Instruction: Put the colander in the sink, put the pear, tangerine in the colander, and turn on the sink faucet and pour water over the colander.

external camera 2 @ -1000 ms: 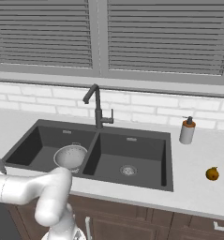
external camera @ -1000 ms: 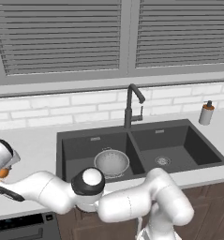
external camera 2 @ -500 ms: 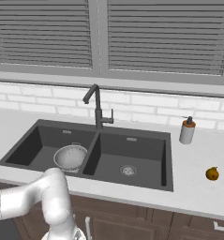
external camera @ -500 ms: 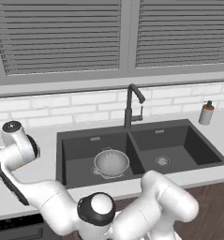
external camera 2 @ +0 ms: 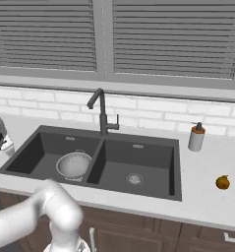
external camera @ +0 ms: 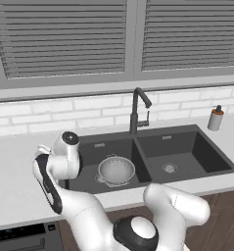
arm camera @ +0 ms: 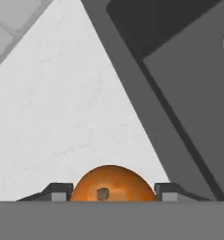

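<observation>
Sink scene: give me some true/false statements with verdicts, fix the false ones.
1. The colander sits in the sink's left basin. True.
2. The pear is already in the colander. False: it lies on the counter right of the sink.
3. The pincer has the tangerine between its fingers. True.
4. Water runs from the faucet. False: none is visible.
5. The soap bottle stands left of the faucet. False: right.

White arm folded back on itself, hand raised left of the sink, gripper clamped on the tangerine, fingertips flanking it
</observation>
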